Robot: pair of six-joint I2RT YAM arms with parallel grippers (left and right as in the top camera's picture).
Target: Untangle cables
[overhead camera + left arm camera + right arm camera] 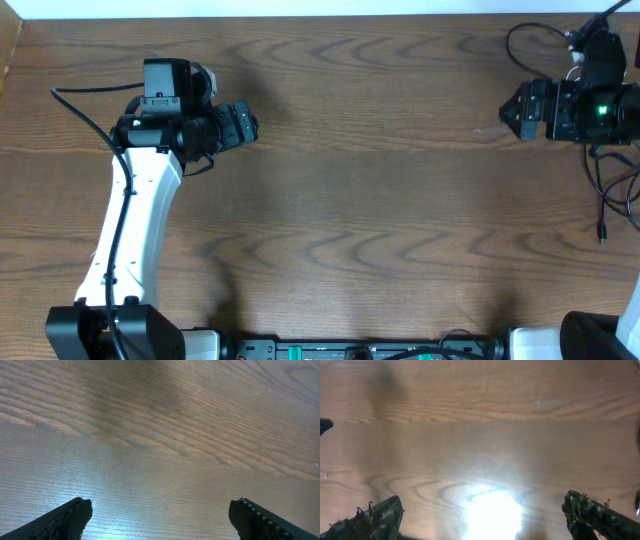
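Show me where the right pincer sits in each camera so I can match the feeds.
Overhead: the right pincer is at the top right, open, pointing left across the table.
Left wrist: not in it.
Right wrist: its fingers fill both bottom corners, spread wide, with nothing between them.
Shared landmark: the brown wood-grain table shows in every view.

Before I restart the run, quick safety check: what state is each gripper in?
Left gripper: jaws open, holding nothing.
Right gripper: jaws open, holding nothing.
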